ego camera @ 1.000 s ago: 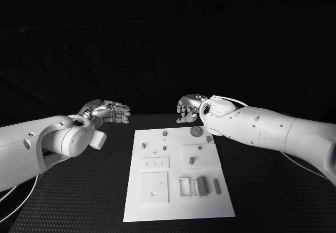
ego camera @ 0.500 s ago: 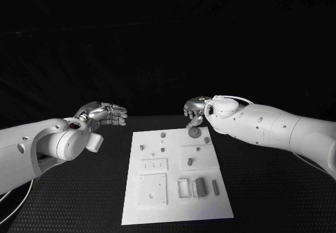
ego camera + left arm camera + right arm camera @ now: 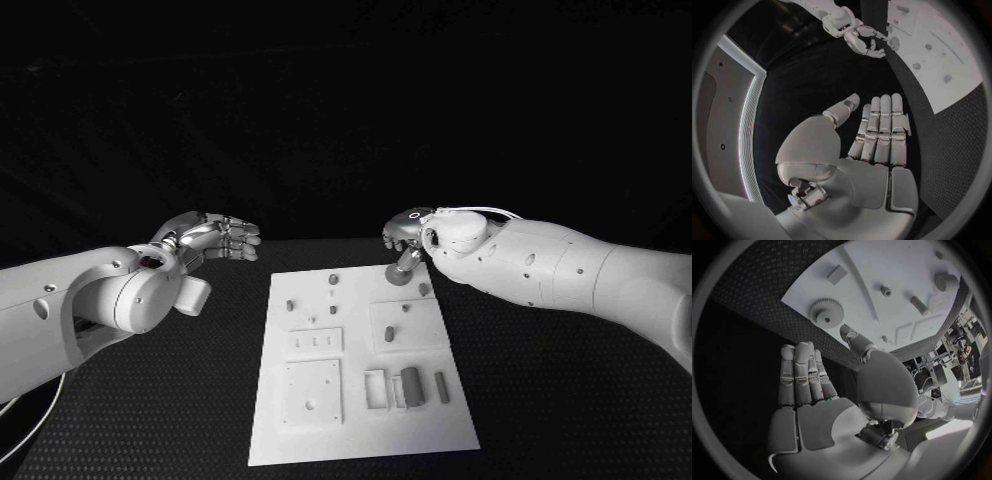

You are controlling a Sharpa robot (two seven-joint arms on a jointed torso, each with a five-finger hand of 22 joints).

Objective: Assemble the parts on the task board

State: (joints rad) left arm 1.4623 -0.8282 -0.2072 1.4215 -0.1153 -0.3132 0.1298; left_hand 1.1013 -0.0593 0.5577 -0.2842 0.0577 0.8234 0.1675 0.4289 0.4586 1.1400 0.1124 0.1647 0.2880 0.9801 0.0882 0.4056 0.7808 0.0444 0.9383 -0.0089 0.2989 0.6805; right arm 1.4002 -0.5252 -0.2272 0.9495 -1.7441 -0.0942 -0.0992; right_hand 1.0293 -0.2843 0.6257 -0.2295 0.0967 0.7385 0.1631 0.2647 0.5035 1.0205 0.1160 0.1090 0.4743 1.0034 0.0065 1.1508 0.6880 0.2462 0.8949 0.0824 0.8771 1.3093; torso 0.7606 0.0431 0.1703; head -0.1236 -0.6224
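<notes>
**Right hand poised over the gear at the board's far corner**

The task board point(image 3: 361, 360) lies in the lower middle of the head view, on the black table point(image 3: 159, 400). A grey gear point(image 3: 398, 274) sits near the board's upper right corner; smaller grey parts point(image 3: 415, 385) stand lower down, toward its right edge. The right hand point(image 3: 408, 235) hangs just above the gear, its fingers point(image 3: 801, 375) straight and together, its thumb apart from them, holding nothing. The left hand point(image 3: 214, 238) hovers at left of centre, off the board's upper left corner, its fingers point(image 3: 882, 125) likewise extended and empty.
</notes>
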